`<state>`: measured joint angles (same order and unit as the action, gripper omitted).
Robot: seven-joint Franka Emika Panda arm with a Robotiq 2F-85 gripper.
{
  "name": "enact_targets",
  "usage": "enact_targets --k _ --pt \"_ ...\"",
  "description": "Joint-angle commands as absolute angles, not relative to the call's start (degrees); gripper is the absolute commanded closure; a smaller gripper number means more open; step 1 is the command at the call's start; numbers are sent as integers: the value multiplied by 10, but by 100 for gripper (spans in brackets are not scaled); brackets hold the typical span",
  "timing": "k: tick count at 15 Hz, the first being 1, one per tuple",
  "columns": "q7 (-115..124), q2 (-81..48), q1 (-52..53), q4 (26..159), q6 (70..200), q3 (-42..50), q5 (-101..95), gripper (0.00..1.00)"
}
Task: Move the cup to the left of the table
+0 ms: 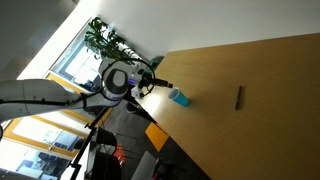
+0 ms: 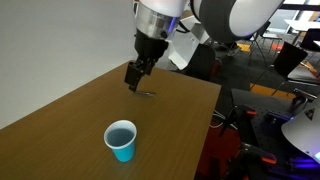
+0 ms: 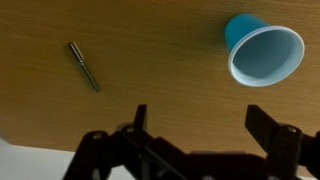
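The small light-blue cup (image 1: 179, 97) stands upright on the light-brown wooden table (image 1: 260, 70), near its edge. It also shows in an exterior view (image 2: 121, 140) and at the top right of the wrist view (image 3: 262, 50), where it is seen from above. My gripper (image 2: 133, 78) is open and empty and hangs above the table (image 2: 60, 120), apart from the cup. In the wrist view its two fingers (image 3: 200, 125) frame bare table (image 3: 160, 60). It also shows in an exterior view (image 1: 163, 84), beside the cup.
A thin dark stick-like object (image 3: 83, 65) lies flat on the table away from the cup, seen in both exterior views (image 1: 238, 97) (image 2: 146, 93). A potted plant (image 1: 105, 40) stands by the windows. Equipment and chairs (image 2: 285, 60) stand beyond the table edge.
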<state>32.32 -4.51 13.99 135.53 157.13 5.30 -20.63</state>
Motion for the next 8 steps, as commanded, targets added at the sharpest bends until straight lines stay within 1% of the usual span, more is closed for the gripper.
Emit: enact_targets --k 1,3,4,8 --pt "404 46 96 1427 1580 38 -243 0" --pt "424 73 67 1447 1581 20 -245 0" --pt "387 32 62 1411 1571 8 -227 0" --pt "393 63 44 1436 1572 -5 -225 0"
